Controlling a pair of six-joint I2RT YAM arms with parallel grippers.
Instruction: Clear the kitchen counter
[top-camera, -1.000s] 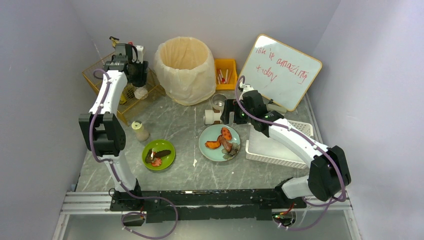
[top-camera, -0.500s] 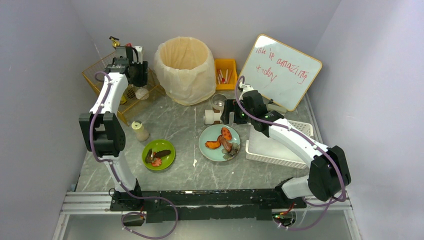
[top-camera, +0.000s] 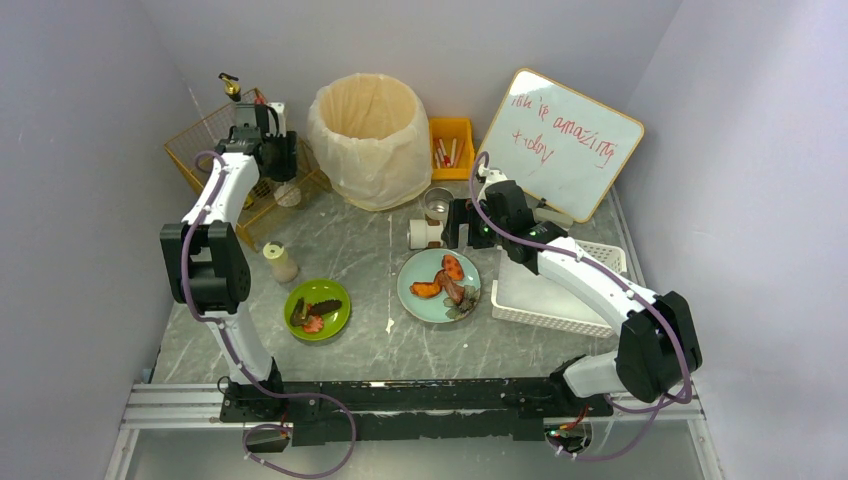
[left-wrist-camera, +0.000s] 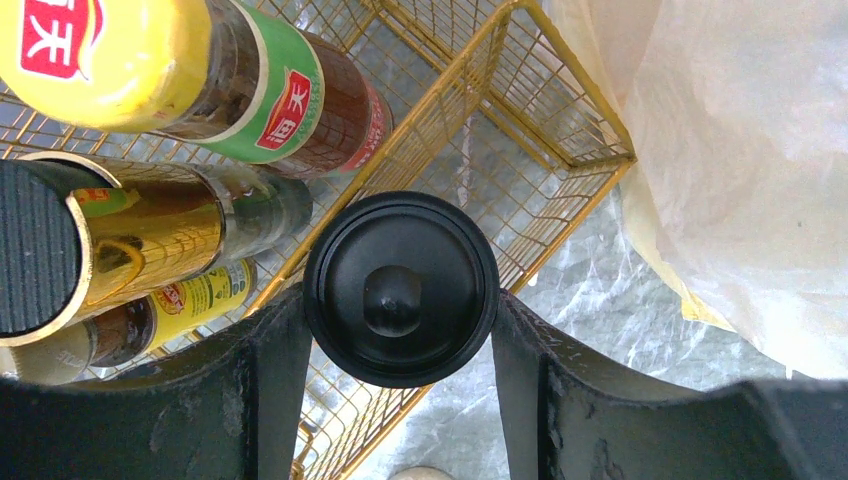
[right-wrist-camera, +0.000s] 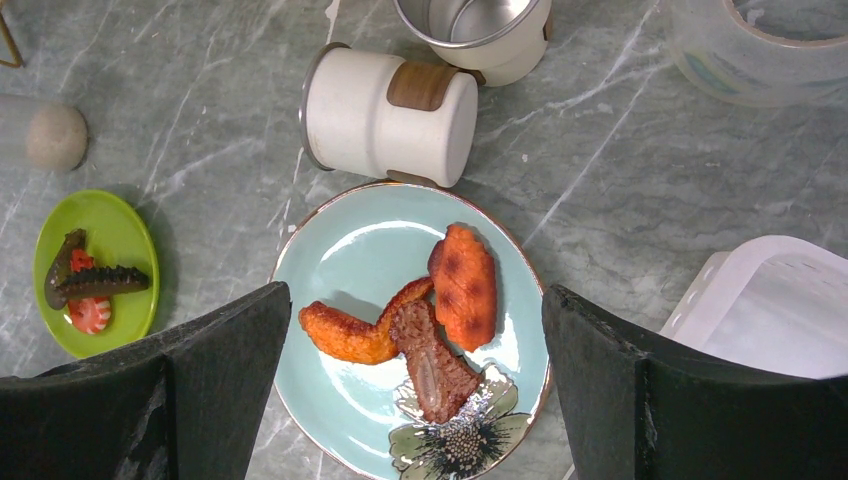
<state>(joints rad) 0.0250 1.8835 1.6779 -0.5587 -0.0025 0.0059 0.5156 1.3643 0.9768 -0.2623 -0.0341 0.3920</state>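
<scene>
Top external: counter (top-camera: 370, 250) fills the middle of the frame, from the black rail at the bottom to the wall at the top. Left gripper (top-camera: 280, 170) sits upper left, over the wire basket (top-camera: 200, 150). Right gripper (top-camera: 458, 225) sits at centre, just above the teal plate (top-camera: 412, 280). Bin (top-camera: 370, 140) at top centre, whiteboard (top-camera: 560, 140) upper right.

Left wrist: fingers (left-wrist-camera: 265, 380) clamped on a black cap (left-wrist-camera: 400, 288), one on each side, both touching. Whatever is under the cap is hidden. The cap hangs over the basket's gold rim. Bottles (left-wrist-camera: 250, 90) fill the basket, upper left of frame. Bin bag on the right.

Right wrist: jaws wide apart, nothing between them. Below them is the teal plate with three browned food pieces (right-wrist-camera: 465, 285). White mug (right-wrist-camera: 385, 115) lies on its side at the plate's upper rim. Green plate (right-wrist-camera: 120, 240) at left edge, white basket (right-wrist-camera: 780, 300) lower right. All of these rest on the counter.
</scene>
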